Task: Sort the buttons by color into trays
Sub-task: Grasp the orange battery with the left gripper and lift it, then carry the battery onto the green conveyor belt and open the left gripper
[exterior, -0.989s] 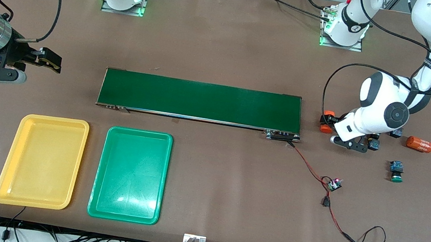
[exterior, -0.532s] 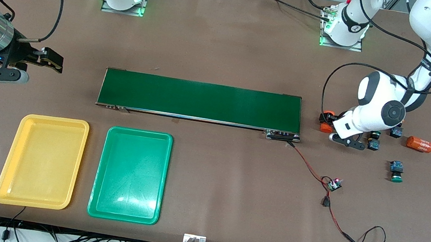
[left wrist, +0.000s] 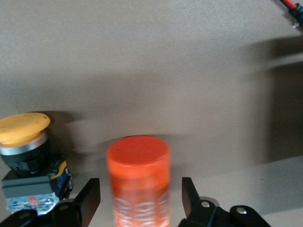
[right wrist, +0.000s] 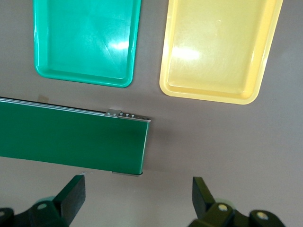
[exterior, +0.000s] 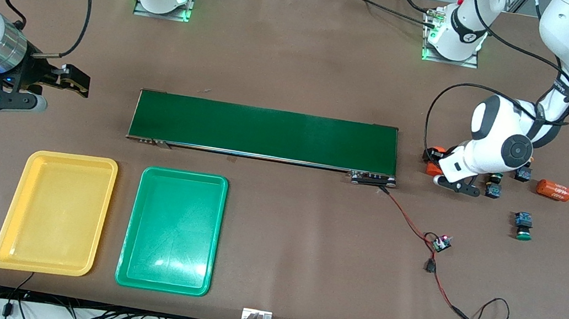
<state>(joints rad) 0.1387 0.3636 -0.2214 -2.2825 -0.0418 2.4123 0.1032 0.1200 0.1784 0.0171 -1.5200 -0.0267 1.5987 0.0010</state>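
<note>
My left gripper (exterior: 433,162) (left wrist: 139,189) is low over the table at the left arm's end of the belt. It is open, and an upright orange cylinder with white print (left wrist: 138,182) stands between its fingers with a gap on each side. A yellow-capped button (left wrist: 24,142) stands just beside one finger. A green button (exterior: 523,226) lies nearer the front camera, and two more buttons (exterior: 493,187) (exterior: 523,174) show partly under the left wrist. The yellow tray (exterior: 57,211) (right wrist: 218,47) and green tray (exterior: 173,230) (right wrist: 87,38) hold nothing. My right gripper (exterior: 73,81) (right wrist: 138,187) hangs open and holds nothing.
The long dark-green conveyor belt (exterior: 265,132) (right wrist: 71,139) lies across the middle of the table. A second orange cylinder (exterior: 554,190) lies on its side near the left arm's end. A red-black wire with a small board (exterior: 441,242) trails from the belt toward the front edge.
The left gripper's fingers have narrowed around the orange cylinder and the hand has shifted slightly. The right arm has drifted a little toward the belt.
</note>
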